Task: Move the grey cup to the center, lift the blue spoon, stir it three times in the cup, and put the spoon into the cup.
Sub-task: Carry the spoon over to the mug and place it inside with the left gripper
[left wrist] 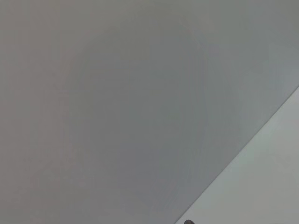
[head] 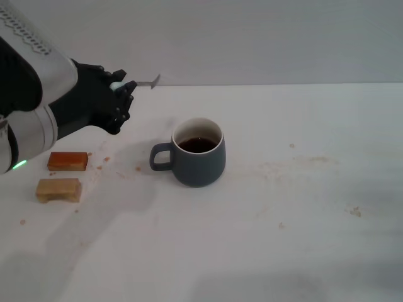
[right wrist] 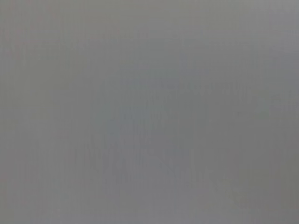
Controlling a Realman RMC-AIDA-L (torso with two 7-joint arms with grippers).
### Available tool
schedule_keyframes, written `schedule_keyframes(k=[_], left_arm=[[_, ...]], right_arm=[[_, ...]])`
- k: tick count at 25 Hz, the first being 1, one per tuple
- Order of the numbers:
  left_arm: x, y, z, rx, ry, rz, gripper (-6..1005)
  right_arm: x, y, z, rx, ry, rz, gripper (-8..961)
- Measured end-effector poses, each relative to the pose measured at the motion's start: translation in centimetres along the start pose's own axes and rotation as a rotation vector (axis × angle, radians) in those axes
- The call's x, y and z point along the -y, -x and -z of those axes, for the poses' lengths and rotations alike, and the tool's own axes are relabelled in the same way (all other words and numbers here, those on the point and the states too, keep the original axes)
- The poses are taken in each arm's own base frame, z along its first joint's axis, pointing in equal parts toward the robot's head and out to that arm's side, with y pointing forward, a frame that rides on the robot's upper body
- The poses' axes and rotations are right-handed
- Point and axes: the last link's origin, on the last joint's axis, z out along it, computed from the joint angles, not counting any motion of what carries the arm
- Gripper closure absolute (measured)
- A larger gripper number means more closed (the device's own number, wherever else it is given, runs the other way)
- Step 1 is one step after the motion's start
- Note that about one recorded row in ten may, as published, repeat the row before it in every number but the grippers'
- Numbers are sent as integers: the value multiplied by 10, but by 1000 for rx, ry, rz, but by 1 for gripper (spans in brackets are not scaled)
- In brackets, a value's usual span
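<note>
left pincer [head: 121, 88] clamped on spoon [head: 146, 82] — raised, up-left of cup [head: 198, 160] | two blocks [head: 67, 162] left on table [head: 283, 220] — nothing between

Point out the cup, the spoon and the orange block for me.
cup [head: 200, 167]: head view, on its grey outer wall.
spoon [head: 153, 80]: head view, on its metal bowl end.
orange block [head: 67, 162]: head view, on its top face.

The left arm [head: 28, 94] has a smooth silver-grey cylindrical casing with black sections. A perforated strip runs along its upper edge. A small green light glows near the lower end. The left gripper [head: 116, 100] is matte black, angular and ribbed.
</note>
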Motion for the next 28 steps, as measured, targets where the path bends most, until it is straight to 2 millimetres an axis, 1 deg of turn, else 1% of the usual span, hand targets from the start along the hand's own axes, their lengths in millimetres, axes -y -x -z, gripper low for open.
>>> schedule_keyframes(k=[5,9,16,24,28], left_arm=[[-1,-4,-2,4,31,-2,852],[-8,-7,-4,14,73,-17,852],[-18,-9,-6,25,119,-30,852],[-25,-9,-8,39,155,-42,852],[-32,-6,-12,49,183,-46,852]], right_arm=[[2,-1,1,-4,-4,6,954],[5,-2,3,-8,-18,8,954],[13,-2,6,-13,-45,18,954],[16,-3,8,-17,-57,19,954],[16,-4,10,-20,-60,18,954]])
